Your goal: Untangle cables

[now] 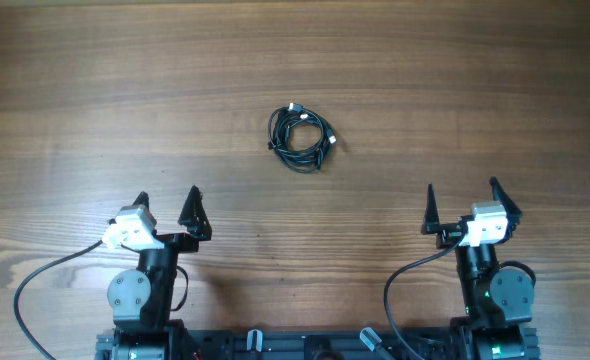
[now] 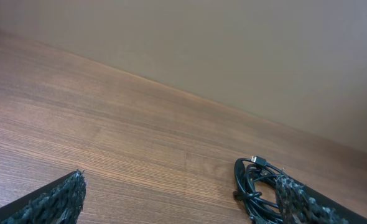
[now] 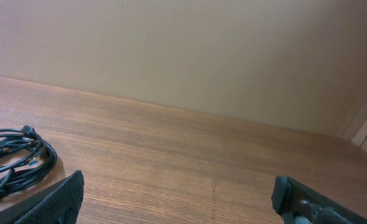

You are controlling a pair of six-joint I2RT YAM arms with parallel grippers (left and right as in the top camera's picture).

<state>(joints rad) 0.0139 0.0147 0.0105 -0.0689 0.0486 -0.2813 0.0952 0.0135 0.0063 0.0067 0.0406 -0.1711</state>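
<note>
The cables (image 1: 301, 133) lie as one small black coiled bundle on the wooden table (image 1: 475, 90), slightly past its middle. My left gripper (image 1: 168, 197) hovers near the front left, jaws wide open and empty. Open and empty too, my right gripper (image 1: 462, 194) sits near the front right. In the left wrist view the cables (image 2: 253, 184) show at the lower right, partly behind the right fingertip (image 2: 295, 199). From the right wrist the cables (image 3: 12, 163) appear at the far left, beyond the left fingertip (image 3: 62, 196). Neither gripper touches them.
Thicker black wires (image 1: 35, 290) run from the wrist cameras down toward the near table edge. A plain beige wall (image 3: 202, 50) stands beyond the table's far edge.
</note>
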